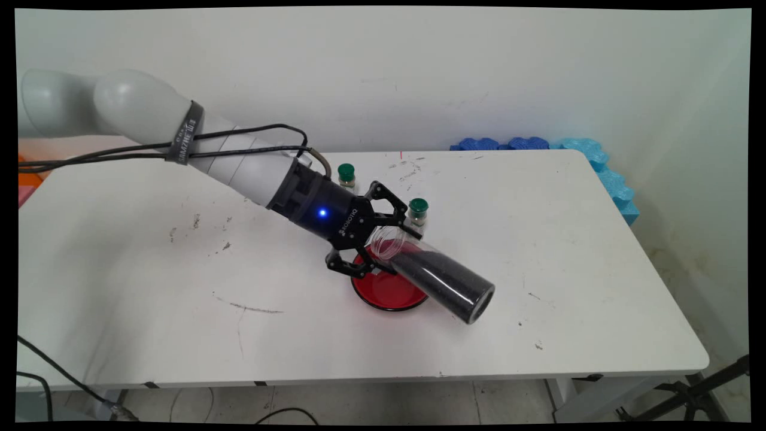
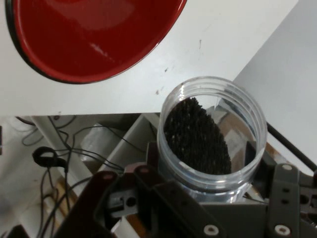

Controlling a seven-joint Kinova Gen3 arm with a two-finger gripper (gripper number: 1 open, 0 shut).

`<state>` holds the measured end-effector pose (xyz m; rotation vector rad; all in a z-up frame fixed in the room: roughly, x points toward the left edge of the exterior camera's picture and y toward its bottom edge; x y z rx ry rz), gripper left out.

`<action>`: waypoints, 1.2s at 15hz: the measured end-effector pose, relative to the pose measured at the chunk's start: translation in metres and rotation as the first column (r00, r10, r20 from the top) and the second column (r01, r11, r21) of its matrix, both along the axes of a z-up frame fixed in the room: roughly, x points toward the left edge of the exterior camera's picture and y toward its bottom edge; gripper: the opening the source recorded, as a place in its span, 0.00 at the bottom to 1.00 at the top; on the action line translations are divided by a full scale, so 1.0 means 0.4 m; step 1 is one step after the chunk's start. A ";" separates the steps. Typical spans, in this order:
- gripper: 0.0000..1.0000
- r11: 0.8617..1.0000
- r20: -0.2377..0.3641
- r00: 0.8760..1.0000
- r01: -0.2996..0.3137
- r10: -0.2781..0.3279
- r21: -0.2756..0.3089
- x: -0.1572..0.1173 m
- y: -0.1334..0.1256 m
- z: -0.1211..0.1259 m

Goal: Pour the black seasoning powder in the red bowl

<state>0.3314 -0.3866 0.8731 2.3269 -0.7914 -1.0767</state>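
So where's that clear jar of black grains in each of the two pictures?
Main view: the clear jar is at centre, tilted, held by the tool above the red dish.
Hand view: the jar's open mouth is at lower centre-right.
Shared landmark: the red dish.

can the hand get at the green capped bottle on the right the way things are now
Probably not. The hand is shut on the clear jar of black grains, tilted over the red plate, so it has no free grip. The green-capped bottle stands just beyond it on the table, with nothing between them.
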 end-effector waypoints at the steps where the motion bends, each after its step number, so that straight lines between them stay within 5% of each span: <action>1: 0.00 1.000 -0.007 1.000 -0.010 0.010 0.010 -0.001 0.001 -0.001; 18: 0.00 0.987 -0.092 0.989 -0.107 0.118 0.116 -0.003 0.016 -0.005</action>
